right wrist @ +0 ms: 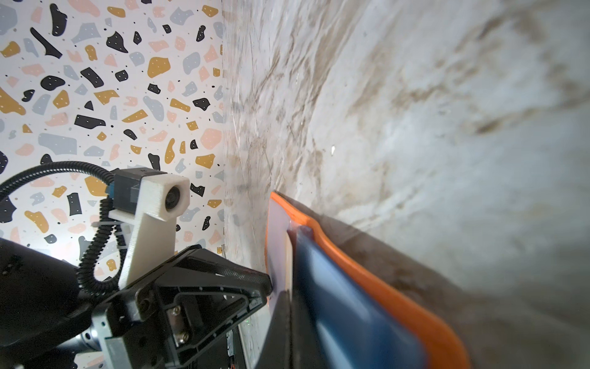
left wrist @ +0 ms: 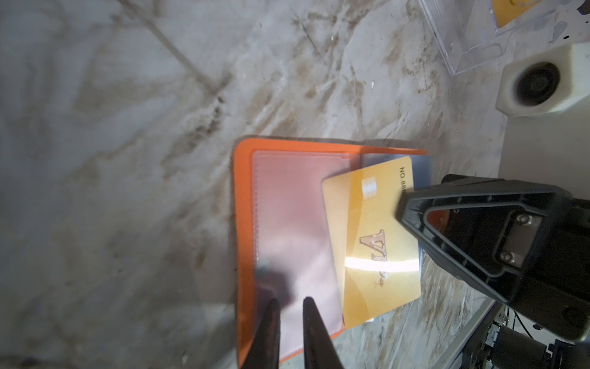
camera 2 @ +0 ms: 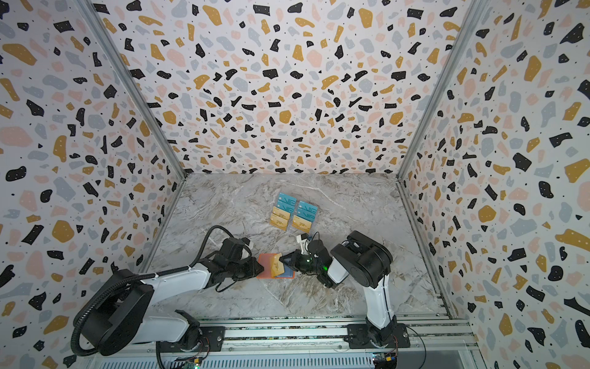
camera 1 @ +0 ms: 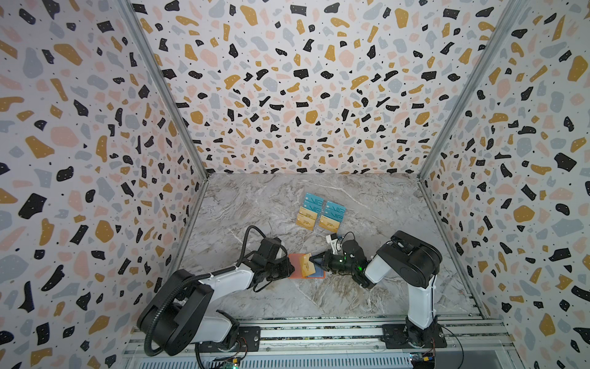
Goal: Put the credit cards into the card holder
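While the right pincer (left wrist: 404, 204) clamps one gold credit card (left wrist: 370, 242) slanted across the open card holder (left wrist: 245, 223) on the worktop (left wrist: 127, 159), the left pincer (left wrist: 289, 303) stands narrow at a clear sleeve (left wrist: 293, 223); whether it grips, I cannot tell. The card's skewed corner could miss the sleeve's mouth and shove the holder.

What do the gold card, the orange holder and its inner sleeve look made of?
The credit card: likely glossy plastic; a bright glare band crosses it. The card holder: orange, matte, perhaps faux leather or rubbery plastic; unclear. Its sleeve: clear soft plastic, stitched edge, sheen.
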